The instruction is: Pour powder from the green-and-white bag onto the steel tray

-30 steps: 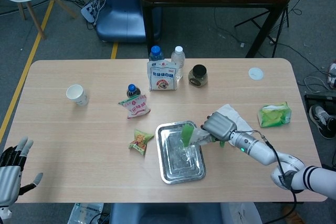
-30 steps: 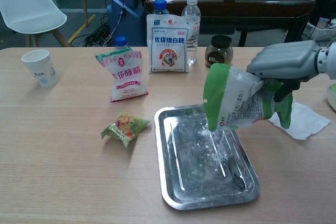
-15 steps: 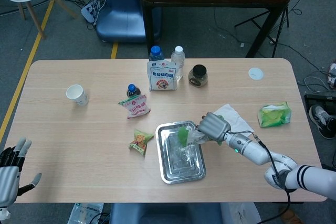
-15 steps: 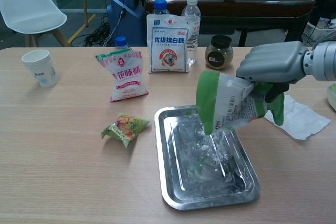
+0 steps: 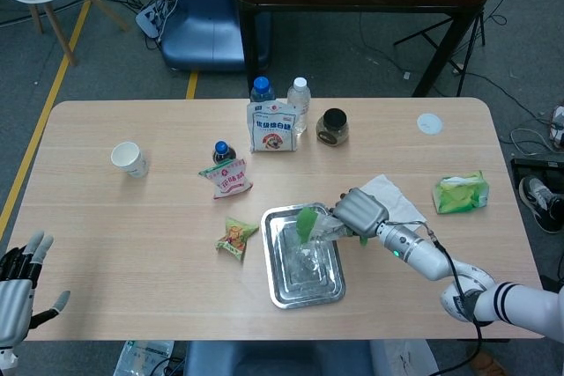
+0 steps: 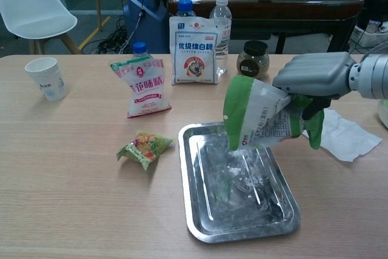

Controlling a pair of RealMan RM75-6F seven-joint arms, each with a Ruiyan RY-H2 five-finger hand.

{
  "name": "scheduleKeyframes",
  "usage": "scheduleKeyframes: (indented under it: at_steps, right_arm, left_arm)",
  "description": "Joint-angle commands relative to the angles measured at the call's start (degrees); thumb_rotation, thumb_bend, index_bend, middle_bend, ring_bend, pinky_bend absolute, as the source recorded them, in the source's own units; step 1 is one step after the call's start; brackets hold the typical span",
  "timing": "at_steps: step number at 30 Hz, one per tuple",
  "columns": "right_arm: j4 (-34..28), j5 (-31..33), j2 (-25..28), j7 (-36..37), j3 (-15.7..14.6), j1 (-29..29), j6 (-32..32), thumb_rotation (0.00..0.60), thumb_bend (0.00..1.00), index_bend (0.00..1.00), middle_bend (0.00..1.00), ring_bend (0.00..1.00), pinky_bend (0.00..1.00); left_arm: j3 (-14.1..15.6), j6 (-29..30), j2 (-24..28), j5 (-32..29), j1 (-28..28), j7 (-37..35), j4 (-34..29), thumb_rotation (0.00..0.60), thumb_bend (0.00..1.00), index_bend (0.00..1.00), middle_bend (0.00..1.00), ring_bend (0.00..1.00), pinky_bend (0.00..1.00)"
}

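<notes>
The right hand [image 6: 312, 77] grips the green-and-white bag [image 6: 260, 116], holding it tipped over the far part of the steel tray [image 6: 197, 225] with its green end pointing down toward the tray, where white powder [image 6: 242, 171] lies scattered. The left hand [image 5: 18, 275] sits at the near left edge of the counter [image 5: 132, 235], fingers spread and holding nothing. A white napkin [image 6: 348, 137] lies just right of the tray.
</notes>
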Motion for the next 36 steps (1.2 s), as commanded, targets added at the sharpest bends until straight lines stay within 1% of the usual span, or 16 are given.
scheduleKeyframes:
  at_steps: [1,6,10,16,22,25,31,36]
  right_arm:
    - [3.8,-1.1,-2.36,7.8,-0.9,-3.79,5.53,0.6,0.77,0.54,0.53,0.43,0.52]
    - [11.58,-4.55,-6.72,19.7,-2.43,-8.22,13.65,0.6,0.76,0.54,0.53,0.43,0.52]
    - [19.87,-6.58,-11.35,30.35,-3.45,-11.77,20.06,0.6,0.73,0.54,0.53,0.43,0.52]
    - [29.58,-7.48,-16.87,42.96,-4.49,-15.63,24.99,0.6,0.68,0.54,0.53,0.43,0.52]
    - [37.07,-7.49,-21.88,53.74,-4.36,-18.08,27.92,0.6,0.59,0.54,0.53,0.43,0.52]
    - [39.75,-7.23,-23.79,58.23,-4.11,-18.88,28.45,0.6,0.52,0.54,0.52,0.41,0.52]
    - [43.66,-7.73,-25.75,62.98,-4.43,-19.58,28.66,0.6,0.29,0.54,0.49,0.38,0.48]
    - [44.09,-7.98,-25.97,65.68,-4.32,-19.69,28.97,0.6,0.13,0.51,0.45,0.33,0.43]
  left_arm:
    - [-0.06,-0.1,-0.06,0.02,-0.1,0.05,-0.05,0.6,0.22,0.04,0.03,0.09,0.06]
    - [-0.1,-0.56,-0.2,0.32,-0.54,0.56,-0.34,0.6,0.22,0.04,0.03,0.09,0.06]
    - [-0.12,-0.79,-0.28,0.65,-0.85,1.17,-0.7,0.6,0.22,0.04,0.03,0.09,0.06]
    - [-0.12,-1.02,-0.28,0.67,-1.04,1.88,-1.24,0.6,0.22,0.04,0.03,0.09,0.06]
    - [-0.13,-1.31,-0.47,0.72,-1.29,2.25,-1.39,0.6,0.22,0.04,0.03,0.09,0.06]
    - [-0.14,-1.28,-0.43,0.67,-1.29,2.3,-1.46,0.6,0.22,0.04,0.03,0.09,0.06]
    - [-0.12,-1.19,-0.33,0.49,-1.2,2.21,-1.45,0.6,0.22,0.04,0.03,0.09,0.06]
    - [-0.09,-1.33,-0.44,0.53,-1.31,2.17,-1.4,0.6,0.22,0.04,0.03,0.09,0.06]
